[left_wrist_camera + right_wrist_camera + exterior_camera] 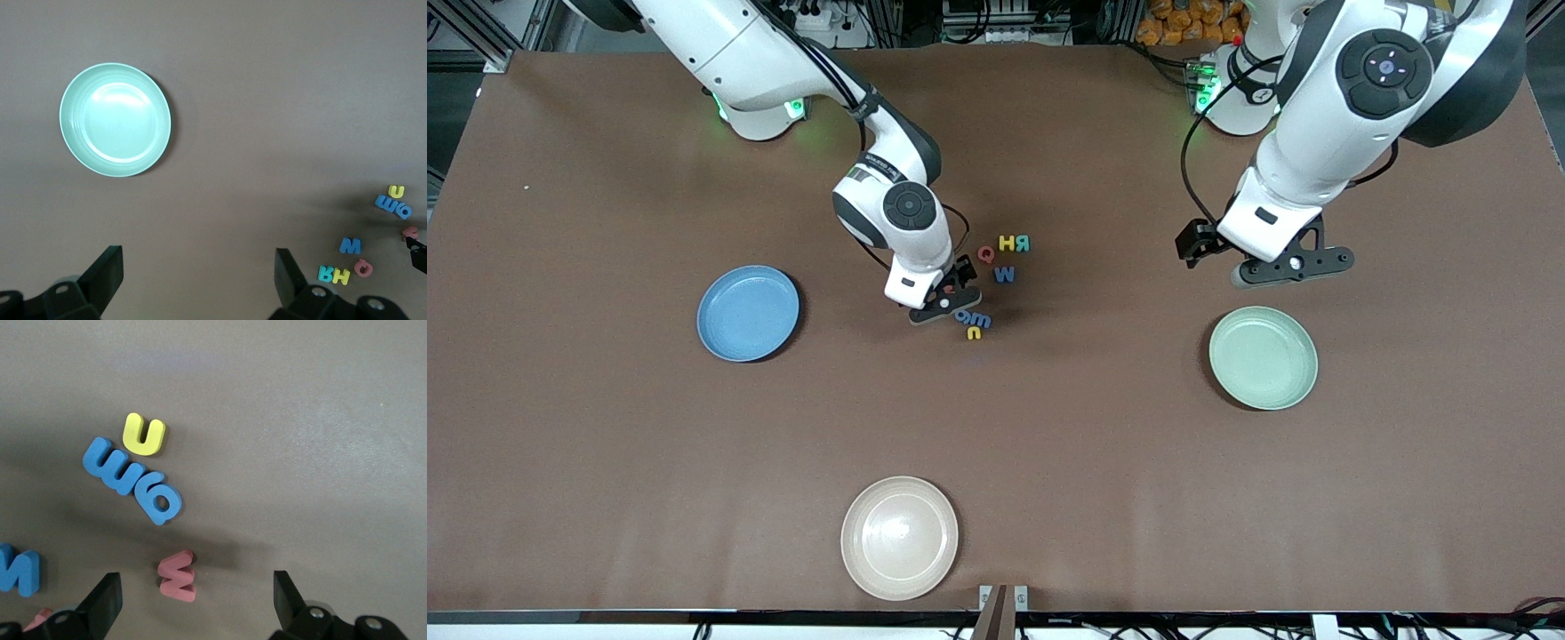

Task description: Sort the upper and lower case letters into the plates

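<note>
Blue plate (pixel 747 313) empty, toward the right arm's end from the letter cluster (pixel 996 276). Right gripper (pixel 944 302) low over the cluster, jaws spread: straddle the red letter (pixel 177 575) alone, clear of blue neighbours. Left gripper (pixel 1288 267) moves, jaws spread, above mint plate (pixel 1263 357).

Letters (pixel 987 284) lie between the two plates (pixel 748 313).

A cream-white round plate (pixel 899 537) lies flat on the brown table cover (pixel 605 462), close to the table edge nearest the front camera and roughly midway along that edge. Its shallow well holds nothing and shows a faint glare. Orange objects (pixel 1192 22) are piled past the table's top edge, near the left arm's base.
</note>
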Controlling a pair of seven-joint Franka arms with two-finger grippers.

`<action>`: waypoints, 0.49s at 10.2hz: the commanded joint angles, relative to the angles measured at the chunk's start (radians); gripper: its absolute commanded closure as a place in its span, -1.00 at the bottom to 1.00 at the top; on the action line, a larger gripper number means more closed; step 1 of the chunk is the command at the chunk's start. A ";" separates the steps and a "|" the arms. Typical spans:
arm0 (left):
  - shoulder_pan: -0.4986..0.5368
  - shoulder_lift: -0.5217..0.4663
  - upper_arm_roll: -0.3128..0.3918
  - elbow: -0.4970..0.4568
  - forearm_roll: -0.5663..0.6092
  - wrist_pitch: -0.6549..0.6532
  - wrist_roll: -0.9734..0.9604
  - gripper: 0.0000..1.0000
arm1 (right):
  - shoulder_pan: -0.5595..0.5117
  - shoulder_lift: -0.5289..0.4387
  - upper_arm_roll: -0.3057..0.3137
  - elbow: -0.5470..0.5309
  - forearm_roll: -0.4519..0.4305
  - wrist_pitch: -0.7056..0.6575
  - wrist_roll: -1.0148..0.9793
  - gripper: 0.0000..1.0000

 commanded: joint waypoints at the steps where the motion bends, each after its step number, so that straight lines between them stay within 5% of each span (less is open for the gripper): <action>1: 0.008 -0.034 -0.030 -0.048 0.019 0.024 -0.074 -1.00 | 0.015 0.030 0.007 0.022 -0.032 -0.002 0.042 -1.00; 5: 0.000 -0.056 -0.051 -0.137 0.015 0.087 -0.186 -1.00 | 0.019 0.050 0.007 0.030 -0.034 0.000 0.063 -1.00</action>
